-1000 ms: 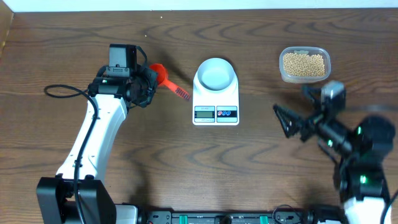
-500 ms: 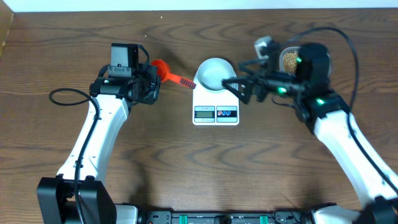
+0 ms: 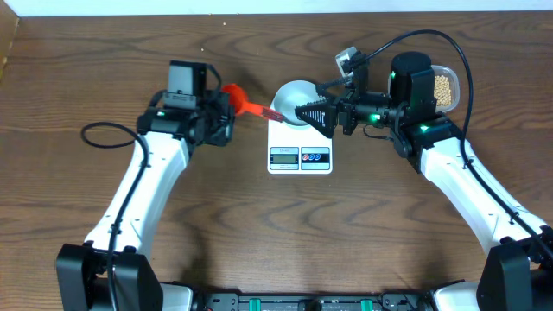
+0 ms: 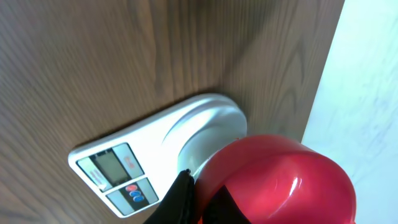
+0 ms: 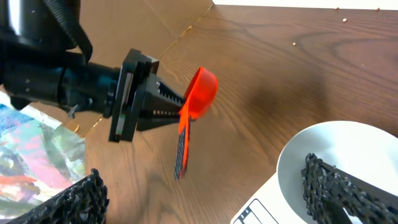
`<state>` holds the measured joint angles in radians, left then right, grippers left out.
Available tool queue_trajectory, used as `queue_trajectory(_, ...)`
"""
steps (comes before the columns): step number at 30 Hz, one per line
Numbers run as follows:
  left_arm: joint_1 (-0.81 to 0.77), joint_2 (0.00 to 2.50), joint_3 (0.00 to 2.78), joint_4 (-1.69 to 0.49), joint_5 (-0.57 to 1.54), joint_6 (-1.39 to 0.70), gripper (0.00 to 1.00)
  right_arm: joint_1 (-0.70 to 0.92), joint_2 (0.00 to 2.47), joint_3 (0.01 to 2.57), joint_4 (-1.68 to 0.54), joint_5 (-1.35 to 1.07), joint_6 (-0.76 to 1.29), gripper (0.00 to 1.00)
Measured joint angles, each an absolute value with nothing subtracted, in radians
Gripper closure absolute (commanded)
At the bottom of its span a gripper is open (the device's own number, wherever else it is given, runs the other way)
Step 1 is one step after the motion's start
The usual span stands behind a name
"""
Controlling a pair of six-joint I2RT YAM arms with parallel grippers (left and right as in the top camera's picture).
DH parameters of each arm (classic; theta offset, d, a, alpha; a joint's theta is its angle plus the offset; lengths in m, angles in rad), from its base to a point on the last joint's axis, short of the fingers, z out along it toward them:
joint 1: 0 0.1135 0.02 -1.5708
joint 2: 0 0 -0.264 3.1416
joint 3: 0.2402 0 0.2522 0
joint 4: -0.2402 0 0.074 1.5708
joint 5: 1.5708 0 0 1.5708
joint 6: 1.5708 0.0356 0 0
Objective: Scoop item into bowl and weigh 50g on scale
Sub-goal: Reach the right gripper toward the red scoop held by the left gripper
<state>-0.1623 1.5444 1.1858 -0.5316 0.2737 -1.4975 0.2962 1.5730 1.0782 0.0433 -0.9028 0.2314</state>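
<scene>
Two arms, from above: both are stretched in toward the middle of the brown wooden table [image 3: 216, 225].
Scale: the flat white kitchen scale [image 3: 300, 142] is set in the middle of the table.
Bowl: the small round pale bowl [image 3: 289, 97] is set on the back part of the scale.
Beans: the many small tan-yellow beans [image 3: 442, 86] are kept in a clear plastic tub [image 3: 454, 73] at the far right, partly hidden by the right arm.
Left gripper: the left gripper [image 3: 232, 105] is closed tight on a red plastic scoop [image 3: 233, 92], just left of the bowl.
Right gripper: the right gripper [image 3: 313, 111] is spread wide at the bowl's right side, and nothing is held in it.
Left wrist view: the red cup of the scoop is seen up close, with the bowl and scale behind it.
Right wrist view: the scoop is pinched by the left fingers [image 5: 165, 102] where cup meets handle, with the cup up and the handle hanging down.
Right fingers: the right fingers [image 5: 339, 180] are seen far apart, one of them over the bowl.
</scene>
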Motion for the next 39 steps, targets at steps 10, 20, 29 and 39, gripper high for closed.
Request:
queue_trajectory(10,-0.277,1.544,1.186,-0.439,0.194,-1.523,0.93,0.301,1.573,1.079,-0.022,-0.836,0.327,0.45)
queue_trajectory(20,-0.306,1.544,1.186,-0.429,0.180,-1.628,0.93,0.340,1.574,1.079,-0.010,-0.747,0.483,0.53)
queue_trajectory(29,-0.345,1.544,1.186,-0.429,0.186,-1.705,0.93,0.396,1.574,1.079,-0.006,-0.701,0.541,0.66)
queue_trajectory(39,-0.349,1.544,1.186,-0.429,0.262,-1.729,0.93,0.399,1.574,1.079,0.000,-0.706,0.551,0.76)
